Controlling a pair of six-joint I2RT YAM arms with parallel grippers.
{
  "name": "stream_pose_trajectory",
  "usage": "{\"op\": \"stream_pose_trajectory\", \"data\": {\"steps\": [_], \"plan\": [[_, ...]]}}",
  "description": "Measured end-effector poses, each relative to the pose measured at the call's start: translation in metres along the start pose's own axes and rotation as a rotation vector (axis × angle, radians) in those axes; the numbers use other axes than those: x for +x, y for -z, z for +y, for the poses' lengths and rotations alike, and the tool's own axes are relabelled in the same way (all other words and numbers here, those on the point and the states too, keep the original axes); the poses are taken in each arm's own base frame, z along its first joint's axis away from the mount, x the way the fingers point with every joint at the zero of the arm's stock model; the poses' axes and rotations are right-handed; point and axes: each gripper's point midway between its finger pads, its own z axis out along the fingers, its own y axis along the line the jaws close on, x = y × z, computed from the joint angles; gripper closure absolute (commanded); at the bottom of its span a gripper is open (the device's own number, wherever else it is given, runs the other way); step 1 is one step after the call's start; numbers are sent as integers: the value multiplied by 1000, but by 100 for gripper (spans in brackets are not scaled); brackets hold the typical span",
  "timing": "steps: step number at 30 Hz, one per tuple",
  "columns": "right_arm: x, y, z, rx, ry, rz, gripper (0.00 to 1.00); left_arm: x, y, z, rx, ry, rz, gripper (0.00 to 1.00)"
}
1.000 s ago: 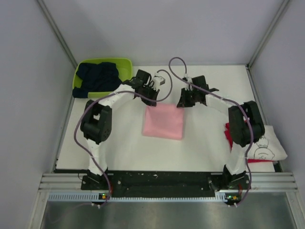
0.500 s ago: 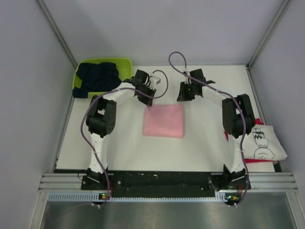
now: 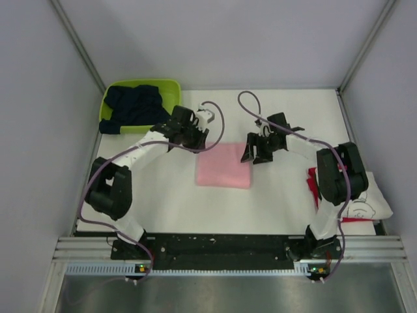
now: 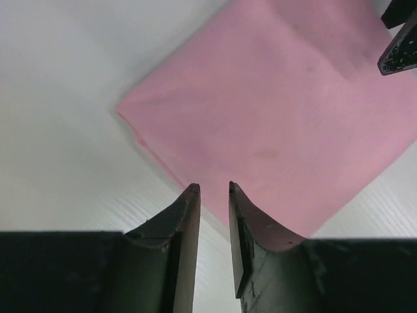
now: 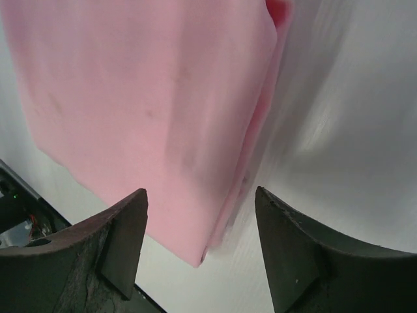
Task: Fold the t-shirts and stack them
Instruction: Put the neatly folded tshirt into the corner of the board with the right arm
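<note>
Pink t-shirt (image 3: 223,165) lies folded flat, a neat rectangle mid-table between the arms. A second ago both pincers sat on its far corners; now they hover beside them, released. Left gripper (image 4: 214,188): narrow gap, nothing in it. Right gripper (image 5: 201,192): wide apart, empty. We judge this fold finished; stacking comes next, probably on the white t-shirt (image 3: 368,199) at the right edge. The navy t-shirt (image 3: 133,107) waits in the basket (image 3: 171,85).

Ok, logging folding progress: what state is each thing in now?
Pink t-shirt: folded, flat on table, ungripped.
Navy t-shirt: crumpled in lime-green basket.
White t-shirt: lying over red t-shirt, table's right edge.
Red t-shirt: mostly covered.
Left gripper: slightly open, empty.
Right gripper: wide open, empty.
</note>
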Motion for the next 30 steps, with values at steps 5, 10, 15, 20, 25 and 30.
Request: {"op": "stream_pose_trajectory", "data": {"steps": [5,10,15,20,25,30], "plan": [[31,-20,-2,-71,-106,93,41,50,-28,-14,58,49,129,83],[31,-31,4,-145,-139,87,80,88,-51,-1,38,116,244,85],[34,-40,0,-163,-184,107,100,91,-52,5,19,130,258,78],[37,-35,-6,-138,-149,132,100,91,-50,8,11,124,267,45],[30,-4,-26,50,13,161,100,71,-28,27,-30,118,218,32],[28,60,-44,275,204,151,100,31,10,57,-108,102,97,32]]}}
